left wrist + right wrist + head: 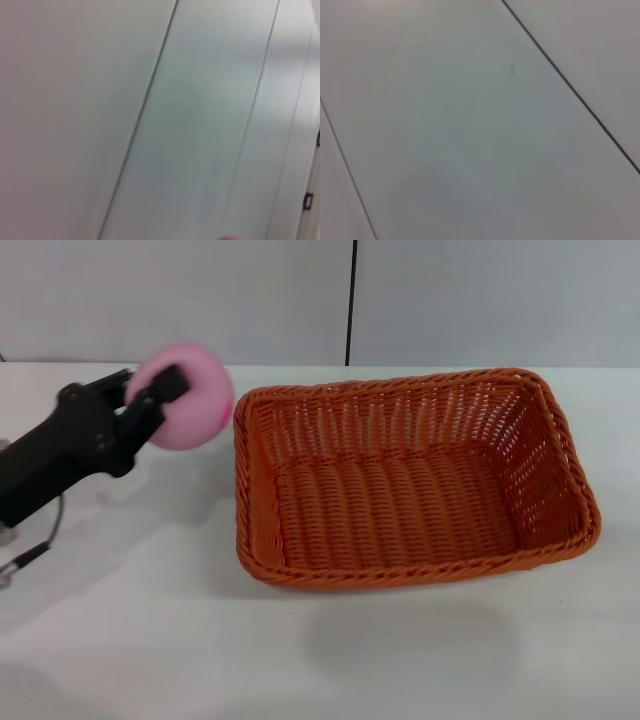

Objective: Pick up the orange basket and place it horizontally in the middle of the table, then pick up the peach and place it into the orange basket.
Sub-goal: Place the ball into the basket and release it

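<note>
In the head view, we see the left gripper (165, 400) clenched on the peach (185, 397), holding it in the air at the upper left of the frame, just beside the left rim of the basket (410, 480) and not yet over it. The basket sits upright on the table (150, 640), filling the centre and right of the frame, its long side running across and its inside bare. The left wrist view shows only pale wall panels and a sliver of pink at the bottom edge. We cannot see the right gripper; its wrist view shows grey panels.
</note>
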`<state>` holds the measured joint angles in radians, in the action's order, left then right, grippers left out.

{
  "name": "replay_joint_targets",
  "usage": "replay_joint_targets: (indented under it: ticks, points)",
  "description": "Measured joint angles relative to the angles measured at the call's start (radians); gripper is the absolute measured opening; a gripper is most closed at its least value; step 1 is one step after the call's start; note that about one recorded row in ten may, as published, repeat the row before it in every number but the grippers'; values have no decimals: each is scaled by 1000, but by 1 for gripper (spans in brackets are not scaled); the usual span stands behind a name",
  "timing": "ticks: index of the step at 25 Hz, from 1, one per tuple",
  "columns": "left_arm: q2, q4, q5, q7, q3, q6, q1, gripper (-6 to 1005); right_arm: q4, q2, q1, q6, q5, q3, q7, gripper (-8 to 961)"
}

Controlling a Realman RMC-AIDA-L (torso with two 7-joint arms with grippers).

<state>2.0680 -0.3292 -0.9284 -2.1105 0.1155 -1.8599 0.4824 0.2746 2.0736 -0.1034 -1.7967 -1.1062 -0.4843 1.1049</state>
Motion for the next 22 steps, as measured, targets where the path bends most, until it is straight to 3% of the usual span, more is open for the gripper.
replay_joint_targets:
  ticks: [3, 4, 9, 12, 13, 14, 22]
  points:
    - [0, 0, 0, 0, 0, 0, 0, 148, -12, 0, 1, -26, 1, 21, 1, 609]
    - [2, 125, 11, -54, -24, 65, 36, 141, -14, 0, 3, -39, 1, 30, 3, 609]
    - [4, 269, 12, -127, -93, 163, 71, 117, -19, 1, -2, -59, 1, 37, 16, 610]
    - [4, 292, 13, -143, -104, 184, 77, 108, -25, 1, -8, -69, 1, 38, 17, 609]
    - [6, 353, 26, -193, -119, 232, 91, 105, -27, 0, -10, -72, 1, 38, 17, 609]
    - [6, 362, 33, -199, -118, 240, 94, 193, -29, 0, -12, -76, 0, 36, 18, 609]
    - [6, 383, 89, -210, -113, 306, 115, 366, -31, 0, -12, -88, -3, 38, 19, 610]
